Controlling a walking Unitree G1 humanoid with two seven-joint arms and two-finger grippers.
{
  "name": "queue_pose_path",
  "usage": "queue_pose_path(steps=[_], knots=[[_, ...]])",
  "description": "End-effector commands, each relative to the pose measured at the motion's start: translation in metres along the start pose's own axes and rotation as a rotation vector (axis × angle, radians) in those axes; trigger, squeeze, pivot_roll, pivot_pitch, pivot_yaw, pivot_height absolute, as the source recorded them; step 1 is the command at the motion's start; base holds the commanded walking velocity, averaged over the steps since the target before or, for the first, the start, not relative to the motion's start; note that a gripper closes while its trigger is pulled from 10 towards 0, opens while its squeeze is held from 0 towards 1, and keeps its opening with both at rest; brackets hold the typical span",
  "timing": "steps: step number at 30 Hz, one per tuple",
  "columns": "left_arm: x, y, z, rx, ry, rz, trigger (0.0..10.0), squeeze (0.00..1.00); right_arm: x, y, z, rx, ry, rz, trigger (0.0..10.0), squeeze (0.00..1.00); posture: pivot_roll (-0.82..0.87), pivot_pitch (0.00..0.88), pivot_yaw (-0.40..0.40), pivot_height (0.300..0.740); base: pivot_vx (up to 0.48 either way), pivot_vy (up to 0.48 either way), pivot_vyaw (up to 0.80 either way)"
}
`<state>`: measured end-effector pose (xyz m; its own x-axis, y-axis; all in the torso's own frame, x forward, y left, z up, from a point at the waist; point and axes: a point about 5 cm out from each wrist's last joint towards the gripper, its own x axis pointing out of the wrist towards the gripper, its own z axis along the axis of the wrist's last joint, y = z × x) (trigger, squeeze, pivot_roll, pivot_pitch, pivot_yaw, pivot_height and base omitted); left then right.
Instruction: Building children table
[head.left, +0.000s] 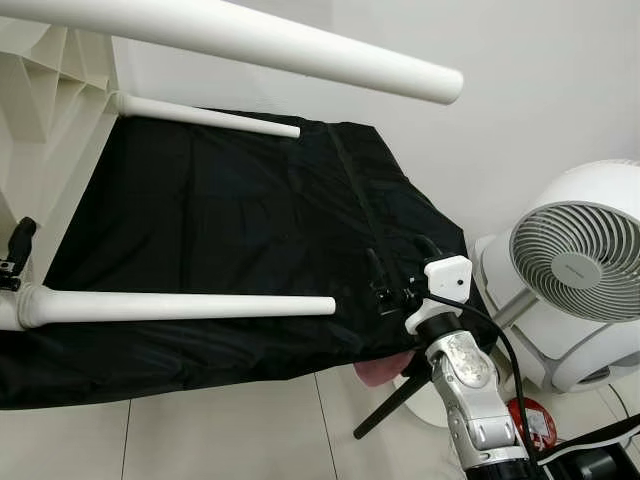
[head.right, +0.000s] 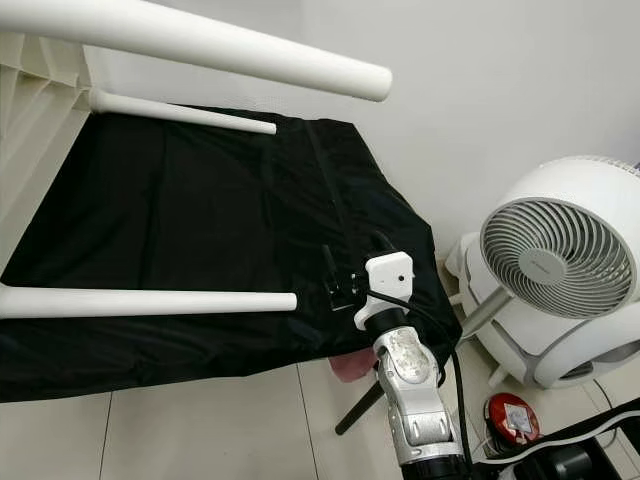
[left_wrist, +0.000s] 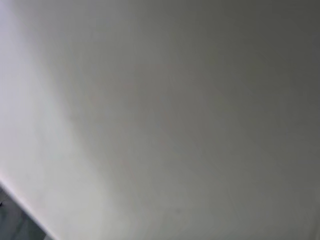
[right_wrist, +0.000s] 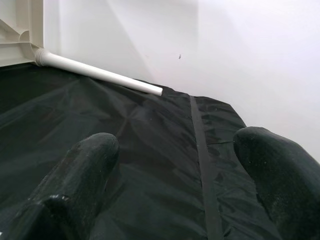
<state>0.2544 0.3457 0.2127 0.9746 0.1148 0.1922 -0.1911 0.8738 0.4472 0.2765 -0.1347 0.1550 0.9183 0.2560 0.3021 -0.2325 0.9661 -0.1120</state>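
A white children's table lies on its side at the left, its ribbed underside (head.left: 40, 90) facing me. Three white legs stick out to the right over a black cloth (head.left: 220, 210): an upper leg (head.left: 250, 45) close to my head, a far leg (head.left: 210, 117) and a near leg (head.left: 180, 306). My right gripper (head.left: 400, 258) hovers open over the cloth's right edge, just past the near leg's tip, with nothing between its fingers (right_wrist: 85, 170). My left gripper (head.left: 18, 250) sits at the far left by the near leg's base. The left wrist view is a blurred pale surface.
A white round fan (head.left: 580, 265) stands on the floor at the right, close to my right arm. Below it lies a red round object (head.left: 535, 425). A black tripod leg (head.left: 385, 405) and something pink (head.left: 380, 372) poke out under the cloth. Pale tiles (head.left: 220, 430) lie in front.
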Motion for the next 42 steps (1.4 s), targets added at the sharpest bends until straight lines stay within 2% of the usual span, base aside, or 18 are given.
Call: queue_pose_path(steps=[1, 2, 6, 14, 15, 16, 17, 18, 27, 28, 33, 34, 35, 36, 42], knots=[[-0.004, 0.019, 0.011, 0.054, -0.054, 0.072, 0.0, 0.0, -0.001, -0.005, -0.001, -0.011, 0.0, -0.011, 10.0, 0.0, 0.05, 0.0, -0.134, 0.74, 0.0, 0.0, 0.0], [-0.006, 0.024, 0.01, 0.058, -0.047, 0.095, 0.0, 0.0, -0.001, -0.006, -0.001, -0.012, 0.001, -0.012, 10.0, 0.0, 0.05, 0.0, -0.133, 0.74, 0.0, 0.0, 0.0], [-0.01, 0.03, 0.008, 0.053, -0.037, 0.122, 0.0, 0.0, -0.002, -0.006, -0.001, -0.013, 0.001, -0.014, 10.0, 0.0, 0.05, 0.0, -0.132, 0.74, 0.0, 0.0, 0.0], [-0.016, 0.028, 0.002, 0.046, -0.032, 0.134, 0.0, 0.0, -0.002, -0.006, -0.002, -0.01, 0.003, -0.014, 10.0, 0.0, 0.05, 0.0, -0.135, 0.74, 0.0, 0.0, 0.0], [-0.016, 0.027, -0.001, 0.046, -0.016, 0.143, 4.0, 0.0, -0.002, -0.006, -0.002, -0.01, 0.004, -0.011, 10.0, 0.0, 0.05, 0.0, -0.14, 0.74, 0.0, 0.0, 0.0], [-0.016, 0.027, -0.001, 0.046, -0.016, 0.143, 4.0, 0.0, -0.002, -0.006, -0.002, -0.01, 0.004, -0.011, 10.0, 0.0, 0.05, 0.0, -0.14, 0.74, 0.0, 0.0, 0.0], [-0.014, 0.025, -0.002, 0.047, -0.014, 0.14, 5.1, 0.0, -0.002, -0.006, -0.002, -0.011, 0.004, -0.007, 10.0, 0.0, 0.06, 0.0, -0.142, 0.74, 0.0, 0.0, 0.0], [-0.012, 0.024, -0.003, 0.047, 0.0, 0.136, 10.0, 0.0, -0.001, -0.006, -0.002, -0.011, 0.004, -0.004, 10.0, 0.0, 0.06, 0.0, -0.142, 0.74, 0.0, 0.0, 0.0], [-0.005, 0.015, -0.002, 0.063, 0.003, 0.081, 10.0, 0.0, -0.001, -0.006, -0.002, -0.013, 0.004, -0.003, 10.0, 0.0, 0.05, 0.0, -0.135, 0.74, 0.0, 0.0, 0.0], [-0.005, 0.015, -0.002, 0.044, 0.0, 0.078, 10.0, 1.0, -0.002, -0.006, -0.002, -0.013, 0.005, -0.006, 10.0, 0.0, 0.05, 0.0, -0.131, 0.74, 0.0, 0.0, 0.0], [-0.004, 0.014, -0.002, 0.016, -0.009, 0.073, 10.0, 1.0, -0.005, -0.006, -0.003, -0.012, 0.009, -0.011, 10.0, 0.0, 0.05, 0.0, -0.127, 0.74, 0.0, 0.0, 0.0], [-0.004, 0.011, -0.001, 0.005, -0.02, 0.056, 10.0, 0.22, -0.005, -0.006, -0.003, -0.013, 0.011, -0.013, 10.0, 0.0, 0.05, 0.0, -0.125, 0.74, 0.0, 0.0, 0.0], [-0.004, 0.011, -0.001, 0.005, -0.02, 0.056, 10.0, 0.22, -0.005, -0.006, -0.003, -0.013, 0.011, -0.013, 10.0, 0.0, 0.05, 0.0, -0.125, 0.74, 0.0, 0.0, 0.0], [-0.004, 0.009, 0.001, -0.009, -0.029, 0.038, 10.0, 0.0, -0.006, -0.007, -0.003, -0.013, 0.012, -0.015, 10.0, 0.0, 0.05, 0.0, -0.125, 0.74, 0.0, 0.0, 0.0], [-0.007, 0.004, 0.005, -0.072, -0.065, -0.003, 10.0, 0.0, -0.007, -0.008, -0.003, -0.016, 0.014, -0.018, 10.0, 0.0, 0.04, 0.0, -0.124, 0.74, 0.0, 0.0, 0.0]])
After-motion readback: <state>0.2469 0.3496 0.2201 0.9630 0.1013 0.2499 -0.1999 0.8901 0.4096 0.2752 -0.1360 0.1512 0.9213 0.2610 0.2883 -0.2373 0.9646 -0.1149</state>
